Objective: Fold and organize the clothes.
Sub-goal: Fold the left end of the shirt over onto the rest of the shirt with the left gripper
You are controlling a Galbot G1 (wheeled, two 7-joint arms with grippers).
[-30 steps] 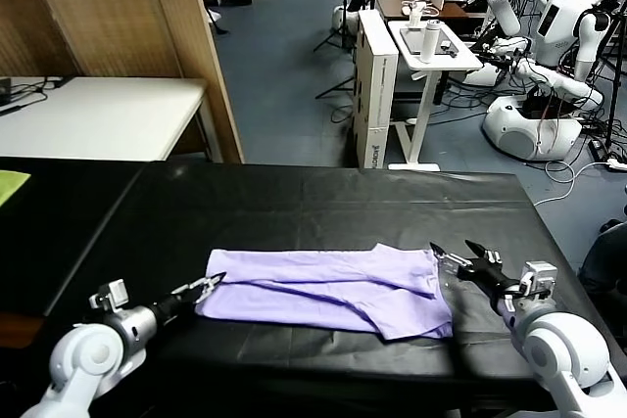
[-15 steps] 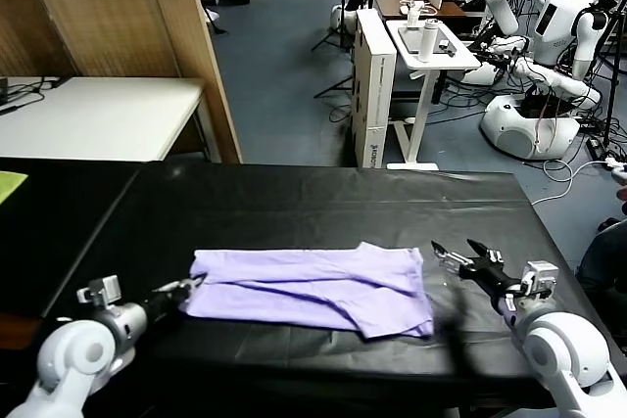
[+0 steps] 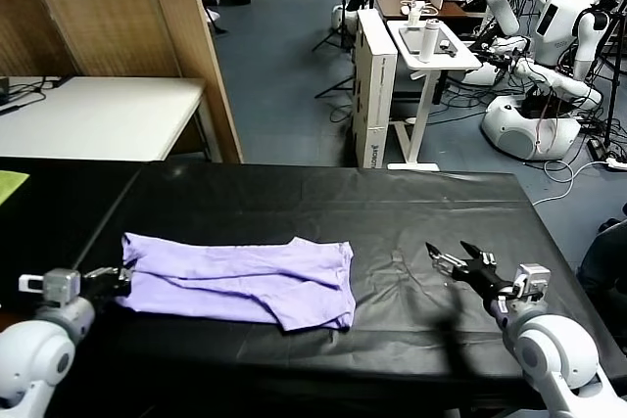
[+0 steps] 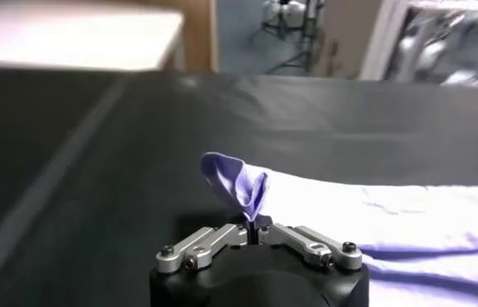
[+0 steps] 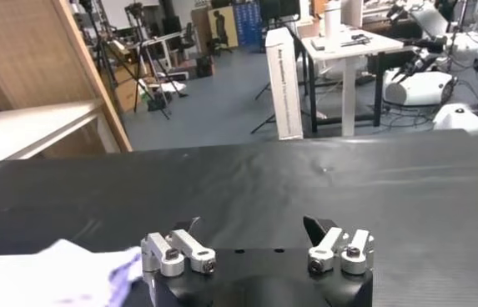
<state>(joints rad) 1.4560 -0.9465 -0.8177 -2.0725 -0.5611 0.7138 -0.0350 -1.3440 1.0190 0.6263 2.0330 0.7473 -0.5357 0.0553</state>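
1. Shirt (image 3: 245,281) now lower left of centre in head view; a sec ago it lay mid-frame, so it slid left across the black surface (image 3: 323,208).
2. L gripper (image 3: 120,281) moved back toward lower-left corner; jaws pressed together, pinching shirt's left edge. Wrist view: a fabric corner (image 4: 240,185) stands up from the pinch.
3. R gripper (image 3: 456,258) lower right, about same spot as before, jaws spread, holding nothing, now well apart from shirt.
4. Shirt's left edge near surface's left side; its front edge near the near rim.
5. Bare black surface from shirt's right edge to R gripper, plus a wide band behind the shirt.
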